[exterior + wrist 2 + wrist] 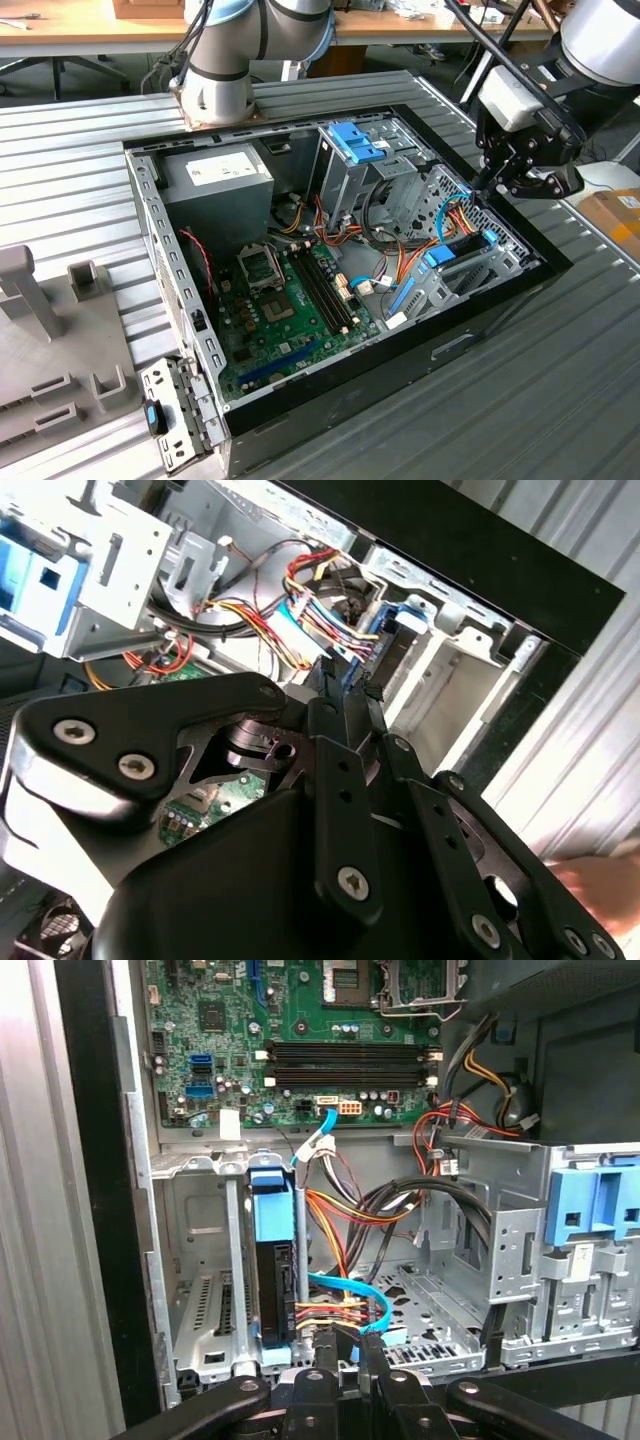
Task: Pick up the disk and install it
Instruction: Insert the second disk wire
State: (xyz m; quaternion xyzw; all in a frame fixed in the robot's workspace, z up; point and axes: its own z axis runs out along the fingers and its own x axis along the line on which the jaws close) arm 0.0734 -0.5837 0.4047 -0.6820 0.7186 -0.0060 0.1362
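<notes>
The disk [462, 250] stands on edge in the drive bay at the front corner of the open computer case, on the exterior view's right. Blue carrier rails run along its ends. In the first wrist view the disk [272, 1265] sits upright between the bay's metal walls under a blue plastic piece, and coloured cables reach its end. My gripper [480, 186] hangs just above that corner of the case. Its fingers are part open with a small gap between them and hold nothing. In both wrist views the gripper [347, 1355] [350, 695] points down at the cables beside the disk.
A grey power-supply box [215, 175] fills the case's far corner. An upright metal cage with a blue latch [355, 140] stands in the middle at the back. The green motherboard [290, 300] lies on the case floor. Bundled cables [400, 255] run beside the bay. Grey fixtures [40, 300] stand outside the case.
</notes>
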